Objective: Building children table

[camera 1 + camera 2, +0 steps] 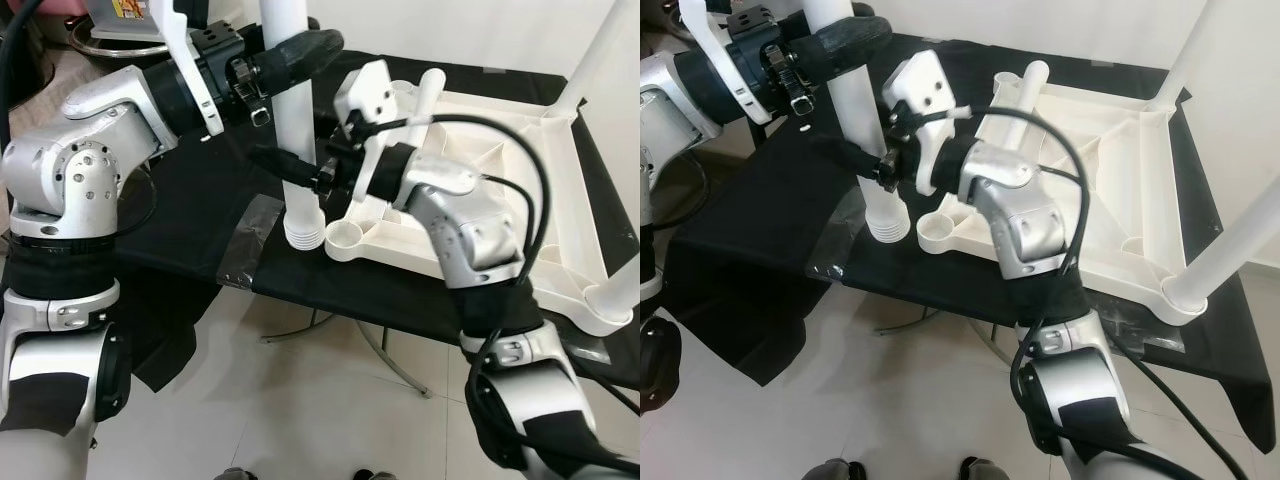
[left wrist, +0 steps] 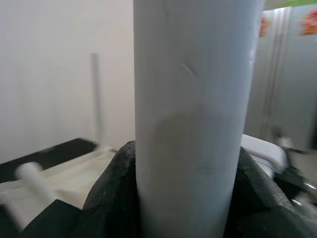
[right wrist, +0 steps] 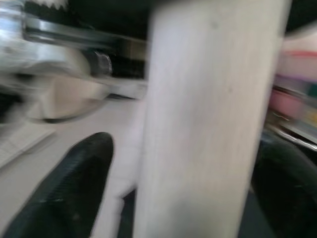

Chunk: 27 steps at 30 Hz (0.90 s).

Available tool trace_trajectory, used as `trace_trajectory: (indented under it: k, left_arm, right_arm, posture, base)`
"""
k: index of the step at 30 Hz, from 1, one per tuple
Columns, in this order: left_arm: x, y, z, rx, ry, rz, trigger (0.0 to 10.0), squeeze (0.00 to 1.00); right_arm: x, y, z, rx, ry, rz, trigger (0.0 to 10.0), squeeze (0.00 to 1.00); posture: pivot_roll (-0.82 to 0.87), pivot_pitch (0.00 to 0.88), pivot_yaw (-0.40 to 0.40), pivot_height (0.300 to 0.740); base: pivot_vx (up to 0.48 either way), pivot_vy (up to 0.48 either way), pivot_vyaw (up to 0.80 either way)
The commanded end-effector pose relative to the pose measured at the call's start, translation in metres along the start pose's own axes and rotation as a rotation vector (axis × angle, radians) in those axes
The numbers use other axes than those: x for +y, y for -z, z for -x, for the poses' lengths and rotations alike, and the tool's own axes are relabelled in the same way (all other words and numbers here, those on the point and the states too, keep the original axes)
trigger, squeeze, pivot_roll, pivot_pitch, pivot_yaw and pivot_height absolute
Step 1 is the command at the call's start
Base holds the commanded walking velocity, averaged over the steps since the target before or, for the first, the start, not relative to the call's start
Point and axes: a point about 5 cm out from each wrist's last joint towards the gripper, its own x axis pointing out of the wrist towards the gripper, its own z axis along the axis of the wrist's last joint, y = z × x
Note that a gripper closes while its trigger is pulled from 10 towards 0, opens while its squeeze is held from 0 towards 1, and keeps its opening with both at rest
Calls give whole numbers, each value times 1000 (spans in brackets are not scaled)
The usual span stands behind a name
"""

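The left gripper clasps the upright white plastic table leg [image 1: 296, 130] beside the upturned white plastic tabletop [image 1: 500, 160].

The left gripper [image 1: 300, 52] clenches the leg high up; the right gripper [image 1: 290, 165] is open around it just below, fingers either side. The leg's ribbed lower end hangs beneath the right gripper, just beside the round corner socket [image 1: 345, 238] of the tabletop, over the black cloth-covered table [image 1: 200, 200].

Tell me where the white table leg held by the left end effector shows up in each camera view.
Left eye: white table leg upright, centre-left.
Right eye: upper left.
Left wrist: centre, between the black fingers.
Right wrist: centre-right, blurred.
Shared landmark: empty corner socket of the overturned tabletop.
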Motion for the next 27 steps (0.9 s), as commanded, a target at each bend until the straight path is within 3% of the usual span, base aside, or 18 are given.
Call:
trace_trajectory:
  k: [1, 2, 3, 4, 5, 10, 14, 15, 17, 18, 27]
  left_arm:
    - [-13, -10, -5, -1, 156, 27, 0, 0]
    - [-13, -10, -5, -1, 156, 27, 0, 0]
    - [-22, -10, -8, -8, 247, 67, 0, 0]
    - [-22, -10, -8, -8, 247, 67, 0, 0]
    - [-28, -11, -12, -35, 317, 107, 0, 0]
    - [-33, -13, -17, -74, 386, 146, 0, 0]
    - [-37, -15, -22, -92, 456, 170, 0, 0]
    - [-38, -14, -23, -89, 467, 172, 0, 0]
    - [-38, -14, -24, -85, 475, 174, 0, 0]
    - [-39, -13, -26, -81, 486, 177, 0, 0]
    - [-43, -11, -27, -81, 526, 196, 0, 0]
  right_arm:
    - [2, -13, 5, -66, -127, 14, 10000, 1000]
    - [2, -13, 5, -66, -127, 14, 10000, 1000]
    - [3, -13, 7, -49, -199, 13, 10000, 576]
    - [3, -13, 7, -49, -199, 13, 10000, 576]
    - [6, -9, 6, -16, -269, -14, 10000, 0]
    - [14, 1, 1, 43, -360, -63, 10000, 0]
    - [23, 18, -10, 93, -393, -153, 10000, 0]
    - [25, 21, -13, 95, -392, -189, 8392, 0]
    - [26, 22, -15, 95, -399, -213, 8392, 0]
    - [28, 23, -17, 95, -406, -241, 0, 0]
    - [23, 16, -23, -3, -372, -329, 0, 0]
  posture:
    - [12, 57, 1, 740]
    - [12, 57, 1, 740]
    - [13, 52, -1, 740]
    - [13, 52, -1, 740]
    - [10, 48, -4, 740]
    - [7, 43, -7, 740]
    - [3, 43, -9, 740]
    - [3, 44, -9, 740]
    - [3, 44, -9, 740]
    - [3, 44, -9, 740]
    - [-7, 45, -4, 740]
  base:
    - [0, 0, 0]
    - [0, 0, 0]
    - [0, 0, 0]
    - [0, 0, 0]
    - [0, 0, 0]
    - [0, 0, 0]
    - [0, 0, 0]
    - [0, 0, 0]
    - [0, 0, 0]
    - [0, 0, 0]
    - [0, 0, 0]
